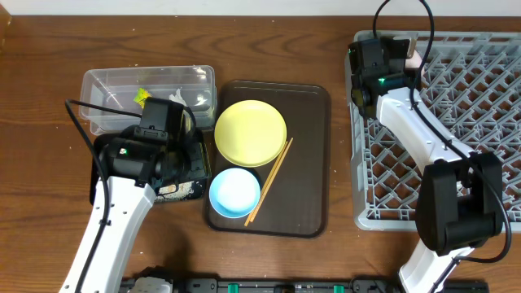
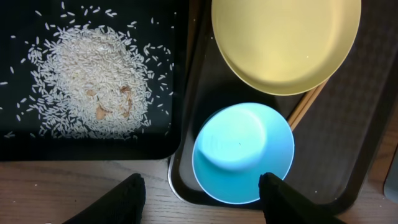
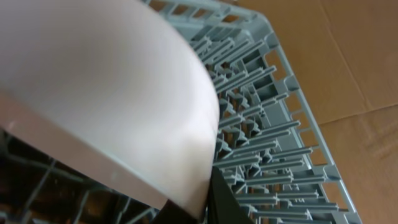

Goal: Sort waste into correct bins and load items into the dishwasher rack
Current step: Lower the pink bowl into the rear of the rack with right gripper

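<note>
My left gripper (image 2: pixel 202 200) hangs open over the left edge of the brown tray (image 2: pixel 348 143), just left of the light blue bowl (image 2: pixel 242 152). Beyond that bowl lie the yellow plate (image 2: pixel 286 43) and the chopsticks (image 2: pixel 305 106). Rice (image 2: pixel 87 81) is heaped in the black bin (image 2: pixel 161 143). The clear bin (image 1: pixel 106 85) holds the green-and-yellow wrapper (image 1: pixel 142 98) and tissue. My right gripper (image 3: pixel 208 202) is shut on the rim of the white bowl (image 3: pixel 112 93), tilted over the far left corner of the grey dishwasher rack (image 3: pixel 267 143).
The brown tray (image 1: pixel 313 163) sits mid-table between the bins and the rack (image 1: pixel 456 138). The left arm (image 1: pixel 114 212) covers most of the black bin (image 1: pixel 183 191). The right arm (image 1: pixel 423 138) stretches across the rack's left side. Bare wood lies along the front edge.
</note>
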Controlling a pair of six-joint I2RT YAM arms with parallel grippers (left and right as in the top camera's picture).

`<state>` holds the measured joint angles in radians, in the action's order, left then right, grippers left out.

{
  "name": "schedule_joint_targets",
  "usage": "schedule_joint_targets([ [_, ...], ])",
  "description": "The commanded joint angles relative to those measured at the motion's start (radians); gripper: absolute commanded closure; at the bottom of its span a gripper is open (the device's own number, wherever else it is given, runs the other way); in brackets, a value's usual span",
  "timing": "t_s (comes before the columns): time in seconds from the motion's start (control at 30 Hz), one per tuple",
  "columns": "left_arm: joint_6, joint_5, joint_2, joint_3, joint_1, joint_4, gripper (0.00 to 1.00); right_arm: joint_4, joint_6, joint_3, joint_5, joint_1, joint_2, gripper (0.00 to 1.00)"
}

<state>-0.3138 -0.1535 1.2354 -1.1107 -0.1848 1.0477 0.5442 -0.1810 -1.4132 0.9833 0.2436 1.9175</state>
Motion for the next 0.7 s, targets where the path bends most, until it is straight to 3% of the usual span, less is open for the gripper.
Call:
schedule_joint_targets([
  [0.0, -0.002, 0.008, 0.001, -0.006, 0.003, 0.003, 0.38, 0.032, -0.006, 0.003, -0.114, 0.042, 0.014, 0.94],
  [0.4, -0.002, 0.008, 0.001, -0.006, 0.003, 0.01, 0.39, 0.018, -0.006, 0.003, -0.285, 0.051, 0.014, 0.81],
  [0.67, -0.002, 0.008, 0.001, -0.006, 0.003, 0.011, 0.38, 0.074, -0.007, 0.003, -0.327, 0.055, -0.016, 0.64],
])
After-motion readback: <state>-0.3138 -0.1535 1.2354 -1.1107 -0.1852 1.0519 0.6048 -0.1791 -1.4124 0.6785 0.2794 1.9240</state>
